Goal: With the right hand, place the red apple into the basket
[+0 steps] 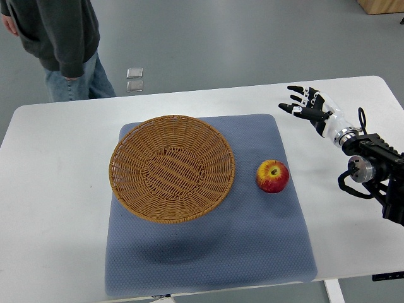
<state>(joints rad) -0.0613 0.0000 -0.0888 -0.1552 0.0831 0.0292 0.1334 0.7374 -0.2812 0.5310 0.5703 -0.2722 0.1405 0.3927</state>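
Red apple (273, 176) lying on blue mat (208, 252), just beside wicker basket (171, 168) on its right, not inside; nothing grasped, nothing placed yet. Right hand (308, 106) over bare desk (50, 208) near far right corner, fingers spread wide, empty, well apart from the fruit. Whole job apparently left: reach, grasp, lift, carry over the rim. Plenty of open room between hand and apple; short hop leftward to basket. Person (63, 44) standing beyond far left corner, clear of the path. Left arm unseen
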